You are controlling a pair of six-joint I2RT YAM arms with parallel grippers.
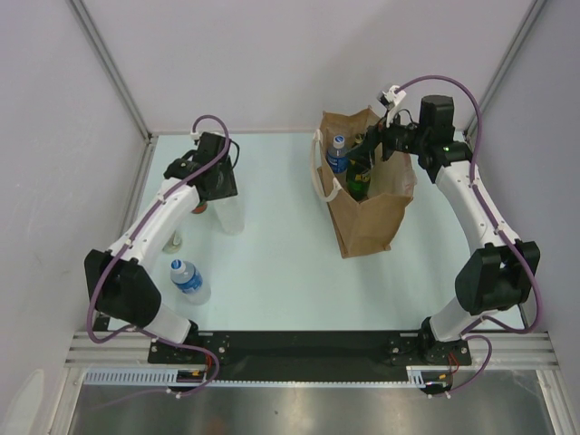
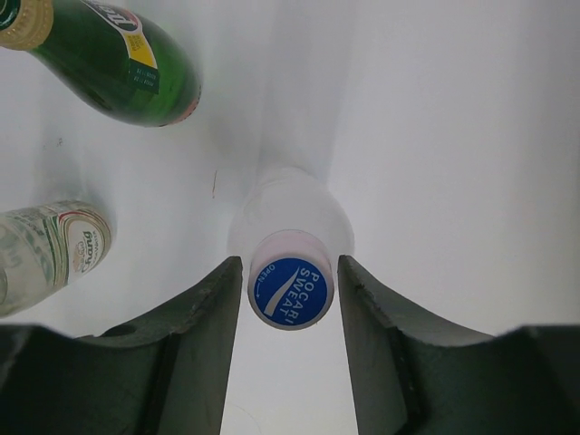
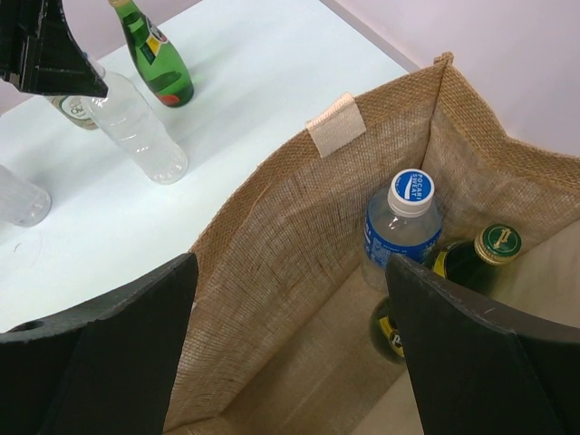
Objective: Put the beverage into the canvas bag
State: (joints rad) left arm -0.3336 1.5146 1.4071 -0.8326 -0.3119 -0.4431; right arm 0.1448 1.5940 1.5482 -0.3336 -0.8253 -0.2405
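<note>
Above canvas bag (image 1: 373,217), right claw (image 3: 290,265) spread

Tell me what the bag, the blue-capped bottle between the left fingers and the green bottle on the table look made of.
Bag: coarse woven fabric, jute-like, matte; the weave shows.
Blue-capped bottle: probably clear plastic; thin, translucent wall.
Green bottle: likely glass, glossy dark green with highlights; plastic possible.

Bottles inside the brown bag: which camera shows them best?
The right wrist view. It looks down into the canvas bag, showing a clear blue-labelled bottle and a green bottle inside at close range. The top external view shows them only small. The left wrist view shows none of them.
</note>
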